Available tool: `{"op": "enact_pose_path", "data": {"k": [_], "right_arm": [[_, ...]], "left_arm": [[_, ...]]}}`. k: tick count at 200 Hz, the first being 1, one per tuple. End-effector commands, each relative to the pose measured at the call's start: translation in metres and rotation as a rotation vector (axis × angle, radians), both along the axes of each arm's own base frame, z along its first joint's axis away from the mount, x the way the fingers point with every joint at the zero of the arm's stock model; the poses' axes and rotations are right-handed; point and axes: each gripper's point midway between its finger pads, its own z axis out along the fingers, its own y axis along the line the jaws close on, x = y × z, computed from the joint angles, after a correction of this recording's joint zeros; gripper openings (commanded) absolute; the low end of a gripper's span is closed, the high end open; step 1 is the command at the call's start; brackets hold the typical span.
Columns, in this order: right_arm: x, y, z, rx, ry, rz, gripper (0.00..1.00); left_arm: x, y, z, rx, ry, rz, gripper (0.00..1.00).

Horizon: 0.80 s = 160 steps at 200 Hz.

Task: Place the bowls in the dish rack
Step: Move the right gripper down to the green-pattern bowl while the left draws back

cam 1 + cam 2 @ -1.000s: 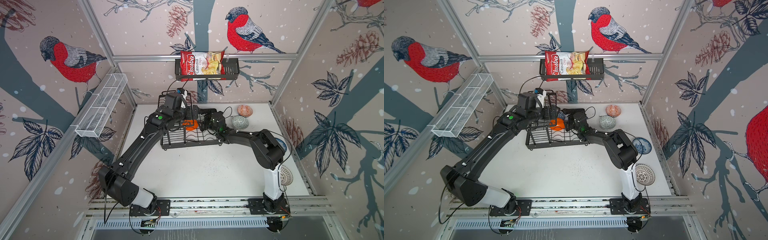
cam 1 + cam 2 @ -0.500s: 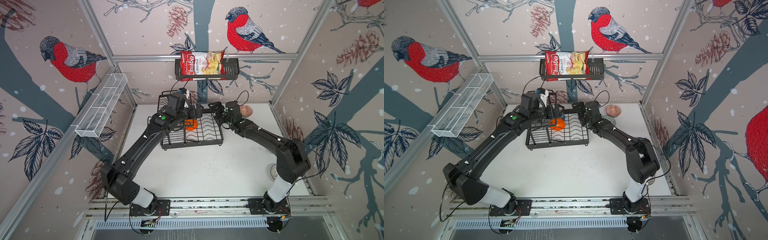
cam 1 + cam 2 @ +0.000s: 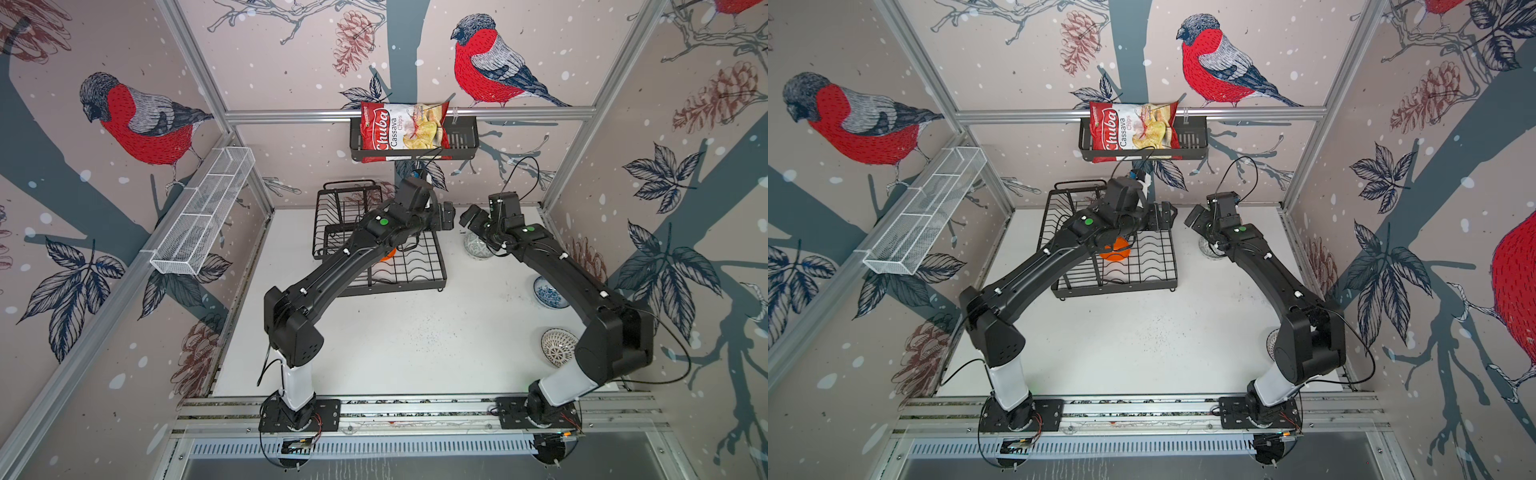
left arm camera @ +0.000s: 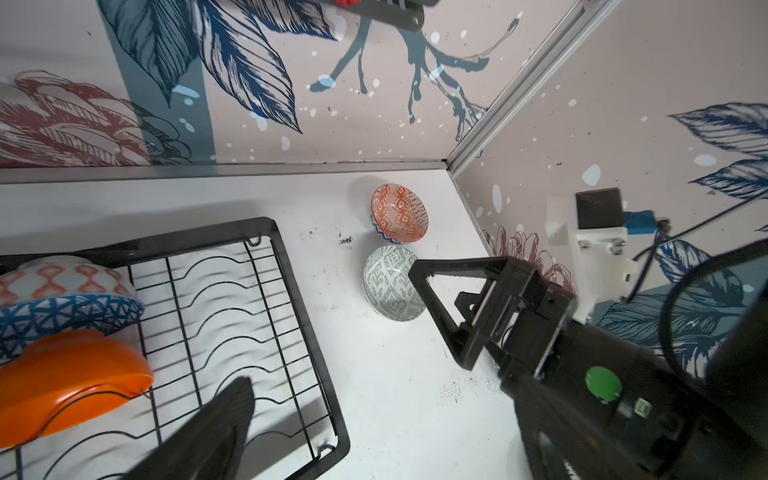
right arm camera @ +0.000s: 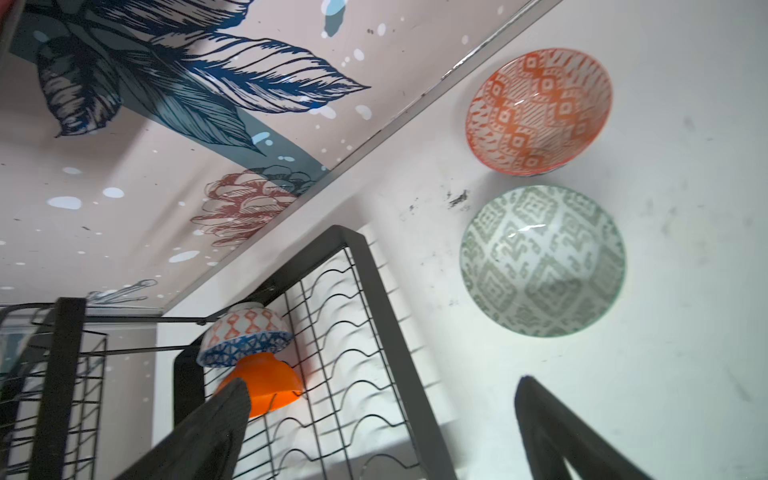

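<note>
The black wire dish rack [image 3: 415, 270] [image 3: 1142, 272] stands at the back of the table. Two bowls lean in its slots: a plain orange one [image 4: 70, 382] [image 5: 270, 386] [image 3: 1116, 249] and a blue-rimmed geometric one [image 4: 66, 311] [image 5: 245, 336]. On the table to the rack's right lie an orange-red patterned bowl [image 4: 399, 212] [image 5: 538, 110] and a grey-green bowl [image 4: 390, 282] [image 5: 542, 259] [image 3: 477, 246]. My left gripper [image 3: 446, 216] [image 3: 1165, 216] hangs open and empty over the rack's far right corner. Facing it, my right gripper [image 3: 471, 218] [image 5: 382, 436] is open and empty above the grey-green bowl.
A blue-flowered bowl [image 3: 549, 293] and a dark-lattice bowl [image 3: 559, 347] sit near the right wall beside the right arm. A white mesh basket [image 3: 203, 220] hangs on the left wall. On the back wall a black shelf basket [image 3: 461, 145] holds a chips bag [image 3: 401, 131].
The right gripper has drawn back out of the rack to the right, its elbow swinging toward the right wall. The left gripper has moved right along the rack's back edge.
</note>
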Motion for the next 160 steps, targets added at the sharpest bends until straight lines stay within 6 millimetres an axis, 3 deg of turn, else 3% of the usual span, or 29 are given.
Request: {"op": "enact_pose_path", "data": {"k": [1, 32, 60, 112, 160], "right_arm": [[-0.011, -0.039, -0.019, -0.116, 0.052, -0.034, 1.0], [-0.012, -0.07, -0.056, -0.04, 0.136, -0.085, 1.0], [-0.006, -0.083, -0.085, -0.071, 0.25, -0.074, 1.0], [0.014, -0.088, -0.12, -0.072, 0.328, -0.056, 1.0], [0.029, -0.08, -0.144, -0.05, 0.357, -0.032, 0.88]], "left_arm": [[0.005, -0.01, -0.012, 0.022, 0.035, 0.012, 0.98], [0.017, -0.034, -0.034, 0.015, 0.075, -0.021, 0.98], [0.025, -0.045, -0.047, 0.007, 0.108, -0.018, 0.98], [0.025, -0.046, -0.064, -0.02, 0.18, 0.024, 0.98], [0.021, -0.04, -0.058, 0.021, 0.16, -0.015, 0.98]]}}
